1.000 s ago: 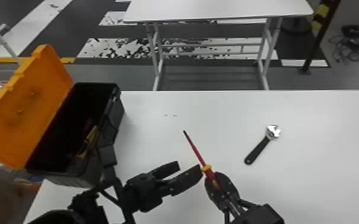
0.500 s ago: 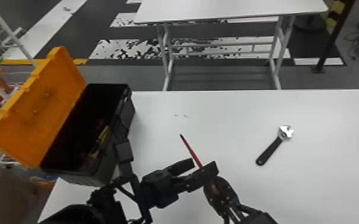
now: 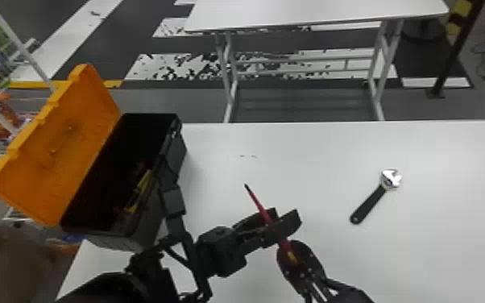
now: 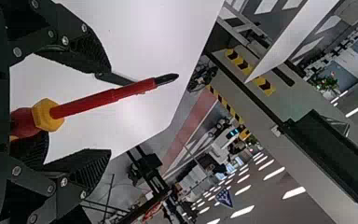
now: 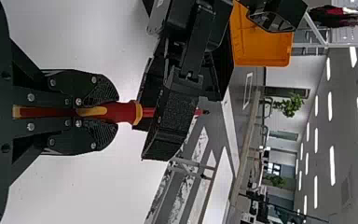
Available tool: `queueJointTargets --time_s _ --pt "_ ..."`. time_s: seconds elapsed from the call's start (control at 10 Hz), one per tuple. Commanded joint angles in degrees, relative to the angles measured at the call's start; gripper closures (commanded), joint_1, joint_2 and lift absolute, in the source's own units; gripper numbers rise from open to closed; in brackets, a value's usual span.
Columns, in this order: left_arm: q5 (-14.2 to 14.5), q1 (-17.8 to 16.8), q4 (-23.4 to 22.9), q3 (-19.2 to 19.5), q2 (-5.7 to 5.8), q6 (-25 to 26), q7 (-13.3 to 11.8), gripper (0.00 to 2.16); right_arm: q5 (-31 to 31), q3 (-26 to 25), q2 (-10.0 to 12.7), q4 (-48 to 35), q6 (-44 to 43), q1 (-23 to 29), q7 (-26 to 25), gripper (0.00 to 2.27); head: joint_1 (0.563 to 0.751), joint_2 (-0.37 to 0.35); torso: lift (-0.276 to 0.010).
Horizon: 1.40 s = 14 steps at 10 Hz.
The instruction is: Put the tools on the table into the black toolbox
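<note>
With our right tool [image 5: 117, 112] we pinch the red-and-yellow screwdriver [image 4: 84, 104] by its handle, presumably leaving its shaft free for our spread left tool [image 4: 110, 110], nearer the black plastic toolbox [image 3: 178, 151]; the black-handled steel wrench [image 3: 370, 203] lies on the white desk [image 3: 314, 153]

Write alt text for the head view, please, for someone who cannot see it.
The right gripper holds a red screwdriver above a white table, its shaft between the open fingers of the left gripper. A wrench lies on the table to the right, and a black toolbox with its orange lid open stands at the left.
</note>
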Motion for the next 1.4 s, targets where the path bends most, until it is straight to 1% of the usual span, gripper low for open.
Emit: queueJointTargets --time_s 0.0,0.1,0.2,0.3,0.5,0.6,0.7,0.8,0.9,1.2,1.3 --pt "0.28 -0.26 0.22 0.17 0.01 0.08 0.08 1.32 0.01 0.0 0.0 0.0 0.04 0.0 0.0 2.11 0.695 0.181 -0.075" --pt "0.37 -0.26 0.13 0.17 0.01 0.08 0.6 1.75 0.01 0.0 0.0 0.0 0.04 0.0 -0.08 2.11 0.695 0.181 -0.075" --pt "0.02 -0.53 -0.13 0.34 0.18 1.31 0.6 1.9 0.01 0.09 0.0 0.0 0.04 0.09 -0.08 2.11 0.695 0.183 -0.075" --pt "-0.34 -0.79 -0.04 0.25 0.1 2.36 0.69 2.13 0.01 0.09 0.0 0.0 0.04 0.18 -0.08 2.11 0.695 0.185 -0.075" --pt "-0.86 -0.79 -0.13 0.43 0.01 2.36 0.69 2.13 0.01 0.09 -0.09 0.0 -0.14 0.27 -0.44 2.11 0.695 0.184 -0.075" --pt "-0.86 -0.79 -0.13 0.52 0.1 2.36 0.78 2.13 0.01 0.09 -0.09 0.0 -0.14 0.35 -1.14 2.0 0.695 0.185 -0.075" --pt "-0.95 -0.79 -0.13 0.52 0.1 2.36 0.78 2.13 0.01 0.27 -0.09 0.0 -0.31 0.35 -1.93 1.61 0.695 0.184 -0.075" --pt "-0.86 -0.79 -0.13 0.52 0.1 2.36 1.13 2.13 0.01 0.35 -0.53 0.0 -0.49 0.44 -1.93 0.55 0.695 0.182 -0.075" --pt "-0.6 -0.79 -0.04 0.61 0.01 2.89 1.22 2.13 0.01 0.44 -0.62 0.0 -0.67 0.44 -2.02 0.08 0.695 0.182 -0.075" --pt "0.1 -0.79 -0.04 1.31 0.01 2.89 1.57 2.13 0.01 0.35 -0.97 0.0 -0.84 1.23 -4.92 0.06 0.695 0.179 -0.075" --pt "0.46 -0.7 -0.39 2.63 0.1 3.07 1.57 2.13 0.01 -0.17 -1.5 0.0 -2.25 2.11 -6.41 0.06 0.695 0.175 -0.075"
